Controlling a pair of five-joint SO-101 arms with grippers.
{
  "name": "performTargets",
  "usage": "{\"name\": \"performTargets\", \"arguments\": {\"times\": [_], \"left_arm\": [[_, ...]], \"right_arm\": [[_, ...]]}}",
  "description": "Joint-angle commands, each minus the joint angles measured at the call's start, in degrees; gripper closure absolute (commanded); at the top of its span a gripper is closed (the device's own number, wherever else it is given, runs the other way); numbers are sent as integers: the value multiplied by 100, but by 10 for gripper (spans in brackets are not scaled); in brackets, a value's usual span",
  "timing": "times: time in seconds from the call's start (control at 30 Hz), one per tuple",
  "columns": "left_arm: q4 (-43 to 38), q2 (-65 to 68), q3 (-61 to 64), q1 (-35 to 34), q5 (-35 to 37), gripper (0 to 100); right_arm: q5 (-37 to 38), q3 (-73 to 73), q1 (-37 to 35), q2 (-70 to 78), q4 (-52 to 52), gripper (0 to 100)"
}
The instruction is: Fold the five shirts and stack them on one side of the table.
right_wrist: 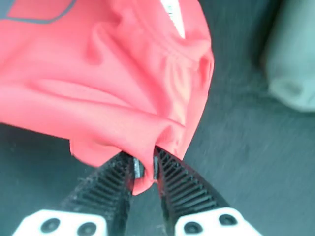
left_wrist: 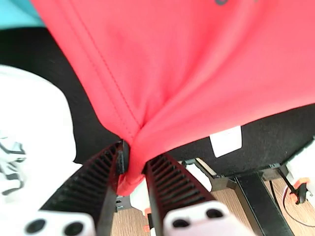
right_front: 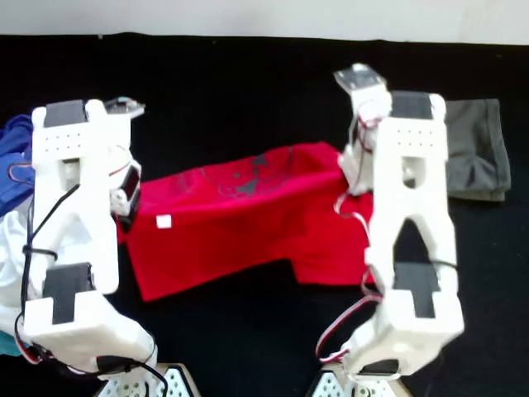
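"Ribbed fingers of the left pincer [left_wrist: 134, 157] are clamped on a hem of the red shirt [left_wrist: 197, 73], aren't they?"

"Yes, and the right pincer [right_wrist: 145, 157] is closed on the opposite edge. That shirt stretches lengthwise from one arm to the other over the black tabletop [right_front: 248, 83]."

"And farther out?"

"A folded grey shirt [right_front: 475, 149] sits just past the right arm. A blue shirt [right_front: 12, 141] and a white shirt [right_front: 8, 240] are heaped past the left."

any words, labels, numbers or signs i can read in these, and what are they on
No text here can be read.
Dark graphic on the red shirt: too blurred to read.
White tag on the shirt: too small to read.
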Motion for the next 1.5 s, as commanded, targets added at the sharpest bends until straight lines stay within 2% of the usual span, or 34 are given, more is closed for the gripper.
{"name": "performTargets", "arguments": {"times": [0.0, 0.23, 0.47, 0.73, 0.9, 1.03, 1.2, 1.37, 1.47], "left_arm": [[-264, -435, 646, 277, -62, 991], [-1793, -725, 2290, 505, -62, 991], [-1811, -743, 2624, 488, -62, 991], [-2409, -690, 2642, 497, -62, 991], [-2382, -690, 2642, 479, -141, 983], [-2295, -690, 2642, 470, -334, 880], [-1495, -892, 2360, 462, -501, 778], [-466, -1604, 1349, 497, -501, 775], [-316, -1895, 804, 505, -501, 775]], "right_arm": [[53, 1253, 251, -927, -391, 992], [387, 3389, 286, -1895, -1297, 992], [818, 4110, 462, -2448, -1446, 992], [1116, 4576, 866, -2044, -2273, 992], [1116, 4593, 831, -1868, -2264, 973], [1116, 4558, 831, -1886, -2264, 855], [1108, 4558, 831, -2316, -2211, 834], [1116, 4558, 822, -3275, -1780, 834], [1116, 4558, 822, -3890, -1560, 834]]}}
